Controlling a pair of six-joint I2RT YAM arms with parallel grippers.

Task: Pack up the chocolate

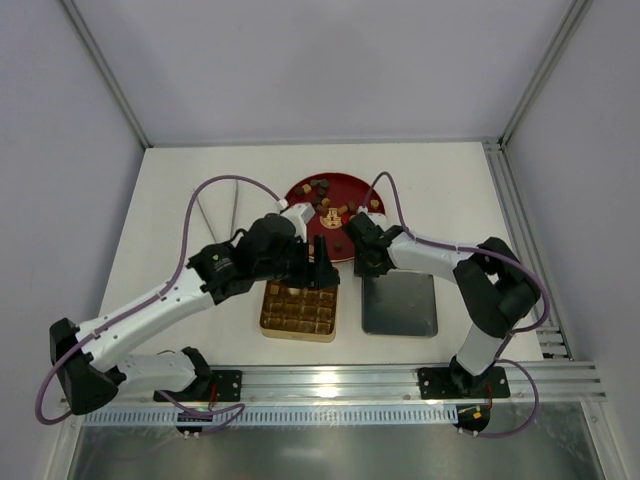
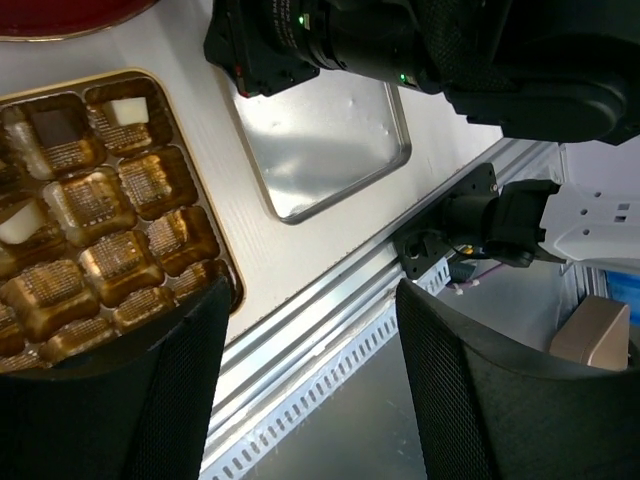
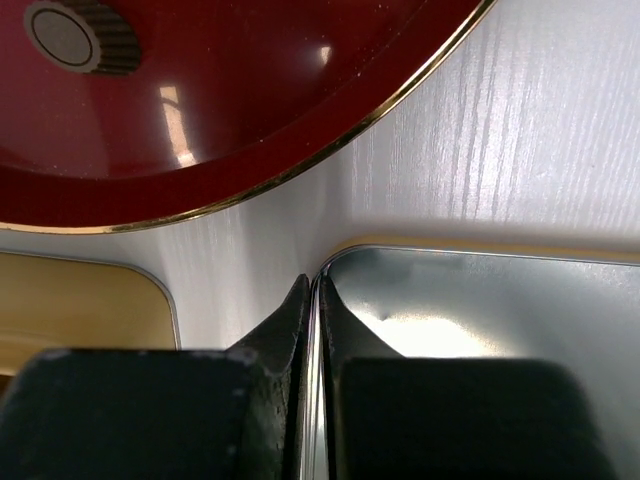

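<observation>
Several pieces of chocolate (image 1: 325, 205) lie on the round red plate (image 1: 296, 190). In the gold gridded box (image 1: 298, 338) a few cells hold pieces: a white one (image 2: 127, 110) and a dark one (image 2: 55, 125). My left gripper (image 1: 322, 262) hovers over the box's far edge, open with nothing between its fingers (image 2: 310, 300). My right gripper (image 1: 365, 268) is shut on the left rim of the silver lid (image 1: 400, 305), near its far corner (image 3: 314, 285). One round chocolate (image 3: 75, 35) shows on the plate (image 3: 200, 120) in the right wrist view.
The silver lid (image 2: 320, 140) lies flat just right of the gold box (image 2: 100, 200). An aluminium rail (image 1: 400, 380) runs along the near edge by the arm bases. Thin metal rods (image 1: 215, 215) lie at the back left. Pale walls enclose the table.
</observation>
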